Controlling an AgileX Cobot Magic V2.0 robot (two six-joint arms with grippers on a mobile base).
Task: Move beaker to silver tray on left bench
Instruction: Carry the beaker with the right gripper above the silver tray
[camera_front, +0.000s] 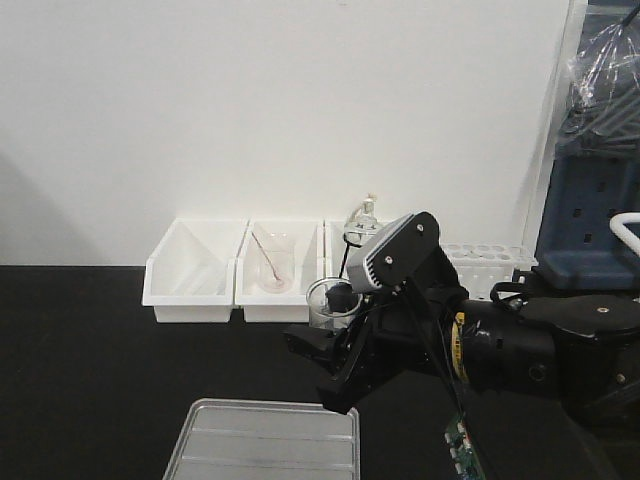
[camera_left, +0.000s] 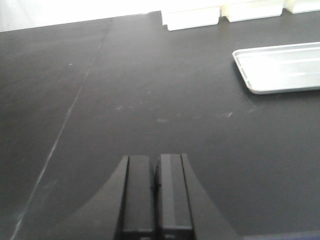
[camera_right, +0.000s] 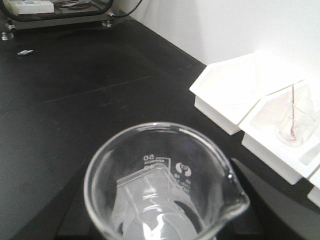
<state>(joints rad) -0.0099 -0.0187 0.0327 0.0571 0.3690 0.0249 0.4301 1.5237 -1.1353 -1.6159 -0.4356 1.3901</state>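
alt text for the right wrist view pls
A clear glass beaker fills the foreground, seen from above its spouted rim, over a black bench. White bins sit at right; one holds a larger beaker with a reddish stick.

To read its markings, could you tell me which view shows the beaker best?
Right wrist view: the beaker is close up, with its markings and spout clear. The front view shows it small and partly hidden; the left wrist view misses it.

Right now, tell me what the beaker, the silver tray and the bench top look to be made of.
Beaker: clear glass, glossy; you see through its walls, highlights on the rim, printed graduation marks.
Silver tray: probably metal, pale grey with a soft sheen, though coated plastic cannot be excluded.
Bench top: matte black, faintly scuffed; the material itself cannot be told.
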